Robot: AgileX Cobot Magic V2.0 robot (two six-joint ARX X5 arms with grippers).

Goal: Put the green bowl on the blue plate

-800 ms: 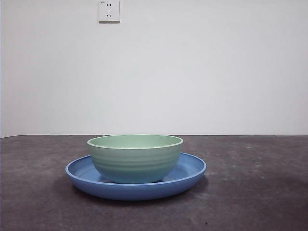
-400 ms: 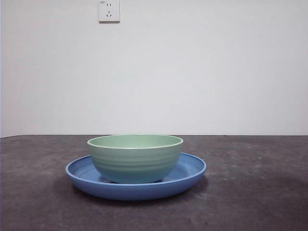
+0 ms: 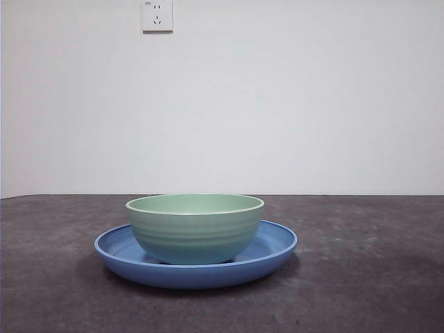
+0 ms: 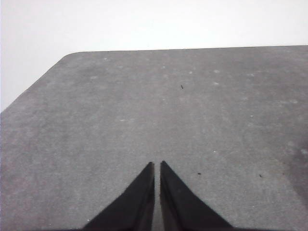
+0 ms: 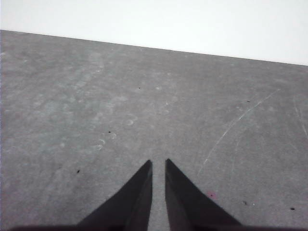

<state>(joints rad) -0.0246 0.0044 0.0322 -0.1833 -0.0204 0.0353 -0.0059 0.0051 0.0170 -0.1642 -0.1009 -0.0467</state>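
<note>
Two round dishes are nesting: the ridged green bowl (image 3: 195, 229) is sitting upright in the glossy blue plate (image 3: 274, 248) on a mottled grey table (image 3: 368, 277); both grippers (image 4: 157, 165) (image 5: 158, 162) are hovering pinched closed, empty.

No readable txt/labels; wall socket (image 3: 157, 15) has tiny marks, too small to read.

The green bowl (image 3: 195, 229) hides the middle of the blue plate (image 3: 274, 246) and the far part of its rim behind it. The bowl's foot lies below the plate's near rim, out of sight. A wall socket (image 3: 157, 14) is cut off by the top edge.
</note>
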